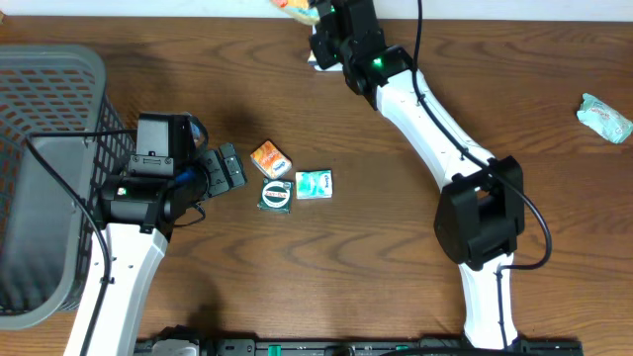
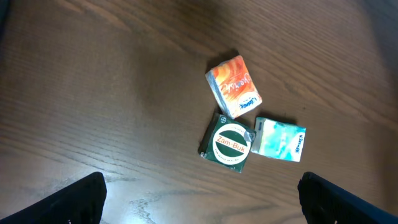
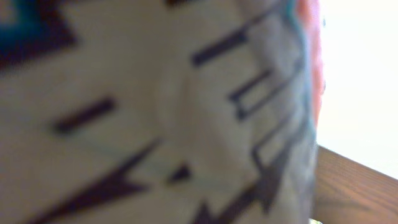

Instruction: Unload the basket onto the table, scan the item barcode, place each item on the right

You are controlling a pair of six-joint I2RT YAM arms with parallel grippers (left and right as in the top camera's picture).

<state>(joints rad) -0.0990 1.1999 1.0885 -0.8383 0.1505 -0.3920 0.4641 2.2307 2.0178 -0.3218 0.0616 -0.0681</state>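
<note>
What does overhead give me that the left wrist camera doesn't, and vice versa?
Only overhead: the grey basket, the right gripper at the far edge, and a teal packet off to the right. Only left wrist: the Zam-Buk lettering readable on the green tin. Both: that tin, the orange pack and the teal-white pack clustered ahead of the open left gripper.

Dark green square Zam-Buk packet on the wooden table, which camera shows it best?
The left wrist view: the dark green square Zam-Buk packet sits large, its label readable. Overhead shows it small, lettering illegible. The right wrist view misses it, filled by blurred printed packaging.
</note>
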